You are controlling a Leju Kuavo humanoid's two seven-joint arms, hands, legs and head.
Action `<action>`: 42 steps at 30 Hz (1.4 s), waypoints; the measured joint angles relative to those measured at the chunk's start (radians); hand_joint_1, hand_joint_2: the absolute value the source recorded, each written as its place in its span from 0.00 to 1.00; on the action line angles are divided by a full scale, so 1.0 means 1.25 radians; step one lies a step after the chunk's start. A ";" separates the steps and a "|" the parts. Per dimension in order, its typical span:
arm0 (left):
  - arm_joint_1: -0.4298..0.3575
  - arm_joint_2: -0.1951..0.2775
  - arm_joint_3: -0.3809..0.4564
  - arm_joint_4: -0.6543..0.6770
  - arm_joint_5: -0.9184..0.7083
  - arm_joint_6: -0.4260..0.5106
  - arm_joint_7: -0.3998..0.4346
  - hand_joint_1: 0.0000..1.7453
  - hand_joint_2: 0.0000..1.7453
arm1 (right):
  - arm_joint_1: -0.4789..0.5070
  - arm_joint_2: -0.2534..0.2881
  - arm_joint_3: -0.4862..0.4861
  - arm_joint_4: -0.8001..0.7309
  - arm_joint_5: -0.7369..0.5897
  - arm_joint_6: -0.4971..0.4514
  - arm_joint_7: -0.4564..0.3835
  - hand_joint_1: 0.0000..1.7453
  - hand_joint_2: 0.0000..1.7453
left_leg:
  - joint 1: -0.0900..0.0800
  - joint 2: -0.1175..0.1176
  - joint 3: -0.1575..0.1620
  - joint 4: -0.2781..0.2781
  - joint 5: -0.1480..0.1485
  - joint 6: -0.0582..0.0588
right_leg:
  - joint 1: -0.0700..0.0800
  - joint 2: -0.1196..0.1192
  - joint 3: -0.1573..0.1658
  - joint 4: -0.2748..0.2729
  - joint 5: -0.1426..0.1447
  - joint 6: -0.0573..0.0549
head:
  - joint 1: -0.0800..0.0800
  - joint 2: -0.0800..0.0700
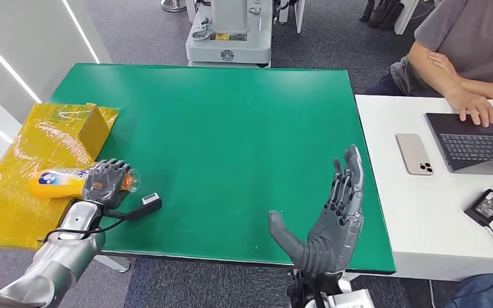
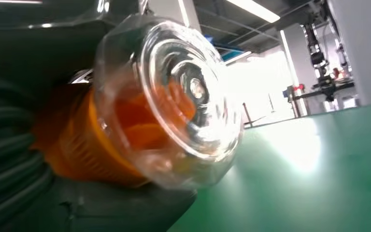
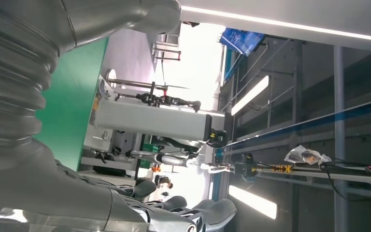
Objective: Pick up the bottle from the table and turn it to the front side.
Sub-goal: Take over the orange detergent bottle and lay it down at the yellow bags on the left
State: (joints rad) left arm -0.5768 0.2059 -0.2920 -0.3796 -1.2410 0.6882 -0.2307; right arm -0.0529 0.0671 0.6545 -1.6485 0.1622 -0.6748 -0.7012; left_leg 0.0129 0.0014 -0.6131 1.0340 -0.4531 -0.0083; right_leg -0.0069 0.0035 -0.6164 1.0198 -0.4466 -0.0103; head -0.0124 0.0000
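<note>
While left hand (image 1: 106, 181) clamps the yellow bottle (image 1: 58, 182) (clear cap, lying sideways) at green table (image 1: 231, 128) edge, right hand (image 1: 334, 221) hovers, fingers spread.

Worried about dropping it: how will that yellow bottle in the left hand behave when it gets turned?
The bottle lies on its side in the left hand; its round body would probably roll if released. The glossy clear cap looks smooth, perhaps slippery. It seems like light plastic, so likely easy to turn.
</note>
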 joint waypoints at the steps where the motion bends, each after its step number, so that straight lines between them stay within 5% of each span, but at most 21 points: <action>1: 0.004 0.000 0.000 0.000 0.000 0.000 -0.002 1.00 1.00 | 0.000 0.000 0.001 0.001 0.000 0.000 0.000 0.00 1.00 | 0.000 0.000 0.000 0.000 0.000 0.000 | 0.000 0.000 0.000 0.000 0.000 0.000 | 0.000 0.000; 15: 0.017 -0.001 0.000 0.005 0.000 0.000 -0.003 0.97 1.00 | -0.001 -0.001 0.014 0.018 -0.001 0.000 0.000 0.00 1.00 | 0.000 0.000 0.001 0.000 0.000 0.000 | 0.000 0.000 0.001 0.000 0.000 0.000 | 0.000 0.000; 19: 0.020 -0.003 0.000 0.005 -0.003 0.000 0.004 0.00 1.00 | -0.003 -0.002 0.015 0.022 -0.002 0.000 0.000 0.00 1.00 | 0.000 0.000 0.001 0.000 0.000 0.000 | 0.000 0.000 0.001 0.000 0.000 0.000 | 0.000 0.000; 35: 0.039 -0.015 0.036 -0.003 -0.063 0.000 0.022 0.00 1.00 | 0.000 -0.003 0.018 0.028 0.002 0.000 0.000 0.00 1.00 | 0.000 0.000 0.001 0.000 0.000 0.000 | 0.000 0.000 0.001 0.000 0.000 0.000 | 0.000 0.000; 42: 0.099 -0.029 0.161 -0.159 -0.144 0.001 -0.047 0.00 1.00 | 0.005 -0.003 0.017 0.028 0.003 0.000 0.000 0.00 1.00 | 0.000 0.000 0.001 0.000 0.000 0.000 | 0.000 0.000 0.000 0.000 0.000 0.000 | 0.000 0.000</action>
State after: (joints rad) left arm -0.4529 0.1695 -0.0904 -0.5778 -1.4209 0.6893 -0.2891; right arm -0.0461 0.0633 0.6758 -1.6140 0.1662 -0.6748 -0.7011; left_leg 0.0130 0.0018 -0.6119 1.0339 -0.4530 -0.0085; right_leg -0.0068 0.0038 -0.6163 1.0200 -0.4466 -0.0105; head -0.0126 0.0000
